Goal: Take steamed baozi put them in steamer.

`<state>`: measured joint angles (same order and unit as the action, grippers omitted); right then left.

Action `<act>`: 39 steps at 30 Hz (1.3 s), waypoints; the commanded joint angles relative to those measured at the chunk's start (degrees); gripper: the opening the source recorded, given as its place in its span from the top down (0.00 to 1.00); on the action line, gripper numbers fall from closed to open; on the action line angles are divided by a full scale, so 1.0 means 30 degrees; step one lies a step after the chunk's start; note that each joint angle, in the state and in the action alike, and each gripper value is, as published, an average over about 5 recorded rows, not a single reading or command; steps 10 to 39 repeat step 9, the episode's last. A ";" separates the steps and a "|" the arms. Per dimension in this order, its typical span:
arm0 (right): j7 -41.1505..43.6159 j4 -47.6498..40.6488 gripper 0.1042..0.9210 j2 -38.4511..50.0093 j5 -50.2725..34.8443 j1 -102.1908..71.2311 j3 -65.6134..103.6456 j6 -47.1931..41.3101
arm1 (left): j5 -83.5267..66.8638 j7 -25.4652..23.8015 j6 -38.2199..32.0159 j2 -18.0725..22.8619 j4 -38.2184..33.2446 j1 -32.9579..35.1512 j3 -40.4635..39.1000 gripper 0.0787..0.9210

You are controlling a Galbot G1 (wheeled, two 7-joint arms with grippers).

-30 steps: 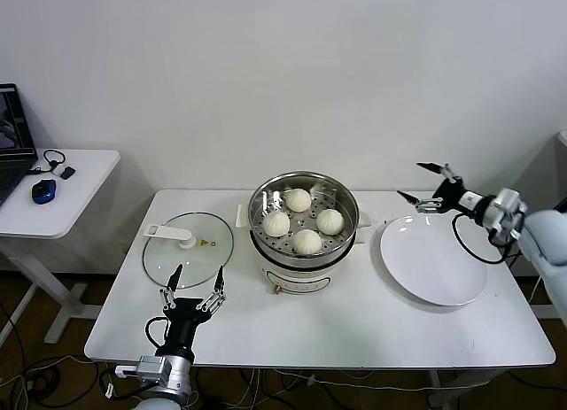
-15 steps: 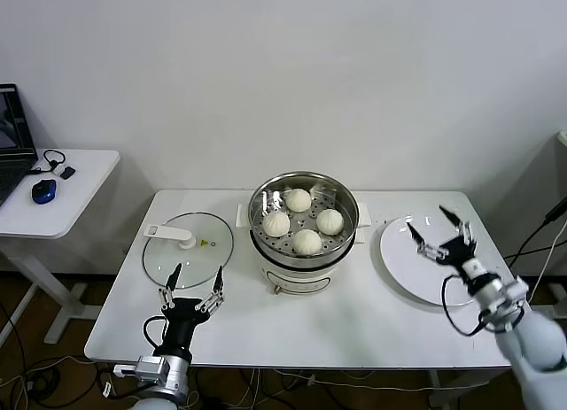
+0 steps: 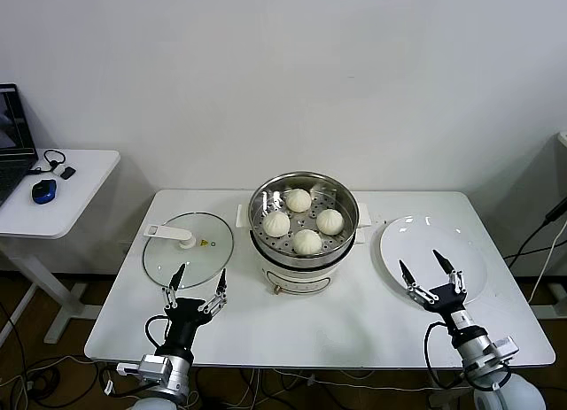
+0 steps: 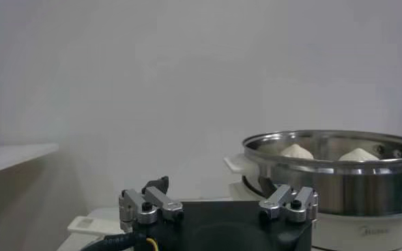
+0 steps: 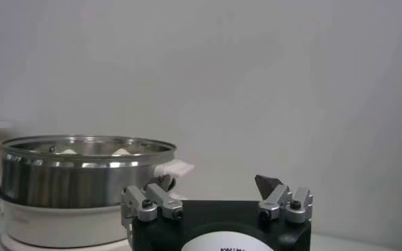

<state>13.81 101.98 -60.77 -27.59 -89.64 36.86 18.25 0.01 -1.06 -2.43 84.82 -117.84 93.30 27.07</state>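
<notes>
Several cream-white pleated baozi (image 3: pixel 299 199) lie inside the shiny steel steamer (image 3: pixel 260 197), which stands on a white pot base at the table's middle. In the left wrist view the steamer (image 4: pixel 337 170) shows with bun tops (image 4: pixel 296 151) above its rim; it also shows in the right wrist view (image 5: pixel 84 170). My left gripper (image 3: pixel 194 281) is open and empty near the front edge, below the glass lid. My right gripper (image 3: pixel 427 269) is open and empty over the near edge of the white plate (image 3: pixel 469 251).
A flat glass lid (image 3: pixel 188 247) with a white handle lies left of the steamer. A side table (image 3: pixel 53 193) at the far left carries a laptop, a mouse and small items.
My right arm has swung from the far right of the table down and toward the front, over the plate's near edge. The left arm and the baozi have not moved.
</notes>
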 commanded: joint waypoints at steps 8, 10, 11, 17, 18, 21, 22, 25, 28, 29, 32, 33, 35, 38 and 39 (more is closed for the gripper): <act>-0.0175 0.0428 0.12 -0.0880 -0.0530 -0.1213 -0.0492 0.0479 | 0.0183 -0.0364 0.0223 0.0307 -0.0015 -0.0184 0.0275 0.12; -0.0163 0.0435 0.12 -0.0887 -0.0525 -0.1201 -0.0498 0.0473 | 0.0178 -0.0363 0.0220 0.0317 -0.0013 -0.0190 0.0288 0.12; -0.0163 0.0435 0.12 -0.0887 -0.0525 -0.1201 -0.0498 0.0473 | 0.0178 -0.0363 0.0220 0.0317 -0.0013 -0.0190 0.0288 0.12; -0.0163 0.0435 0.12 -0.0887 -0.0525 -0.1201 -0.0498 0.0473 | 0.0178 -0.0363 0.0220 0.0317 -0.0013 -0.0190 0.0288 0.12; -0.0163 0.0435 0.12 -0.0887 -0.0525 -0.1201 -0.0498 0.0473 | 0.0178 -0.0363 0.0220 0.0317 -0.0013 -0.0190 0.0288 0.12; -0.0163 0.0435 0.12 -0.0887 -0.0525 -0.1201 -0.0498 0.0473 | 0.0178 -0.0363 0.0220 0.0317 -0.0013 -0.0190 0.0288 0.12; -0.0163 0.0435 0.12 -0.0887 -0.0525 -0.1201 -0.0498 0.0473 | 0.0178 -0.0363 0.0220 0.0317 -0.0013 -0.0190 0.0288 0.12; -0.0163 0.0435 0.12 -0.0887 -0.0525 -0.1201 -0.0498 0.0473 | 0.0178 -0.0363 0.0220 0.0317 -0.0013 -0.0190 0.0288 0.12; -0.0163 0.0435 0.12 -0.0887 -0.0525 -0.1201 -0.0498 0.0473 | 0.0178 -0.0363 0.0220 0.0317 -0.0013 -0.0190 0.0288 0.12; -0.0163 0.0435 0.12 -0.0887 -0.0525 -0.1201 -0.0498 0.0473 | 0.0178 -0.0363 0.0220 0.0317 -0.0013 -0.0190 0.0288 0.12; -0.0163 0.0435 0.12 -0.0887 -0.0525 -0.1201 -0.0498 0.0473 | 0.0178 -0.0363 0.0220 0.0317 -0.0013 -0.0190 0.0288 0.12; -0.0163 0.0435 0.12 -0.0887 -0.0525 -0.1201 -0.0498 0.0473 | 0.0178 -0.0363 0.0220 0.0317 -0.0013 -0.0190 0.0288 0.12; -0.0163 0.0435 0.12 -0.0887 -0.0525 -0.1201 -0.0498 0.0473 | 0.0178 -0.0363 0.0220 0.0317 -0.0013 -0.0190 0.0288 0.12; -0.0163 0.0435 0.12 -0.0887 -0.0525 -0.1201 -0.0498 0.0473 | 0.0178 -0.0363 0.0220 0.0317 -0.0013 -0.0190 0.0288 0.12; -0.0163 0.0435 0.12 -0.0887 -0.0525 -0.1201 -0.0498 0.0473 | 0.0178 -0.0363 0.0220 0.0317 -0.0013 -0.0190 0.0288 0.12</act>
